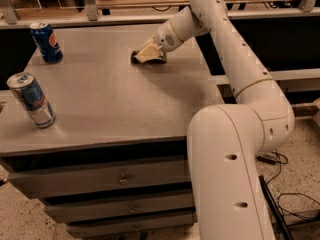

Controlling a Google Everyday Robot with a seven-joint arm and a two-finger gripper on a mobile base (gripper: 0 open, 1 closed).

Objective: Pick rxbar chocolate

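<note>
My gripper [146, 54] is down on the grey tabletop [110, 99] near its far edge, at the end of the white arm that reaches in from the right. A small dark flat thing, the rxbar chocolate [135, 58], lies right under the gripper. Only its dark edges show at the gripper's left and lower right; the rest is hidden. The gripper touches or nearly touches it.
A blue Pepsi can [46, 42] stands upright at the table's far left corner. A second blue-and-silver can [31, 99] stands upright near the front left edge. Drawers [120, 179] are below the tabletop. The robot's white body [230, 174] is at the front right.
</note>
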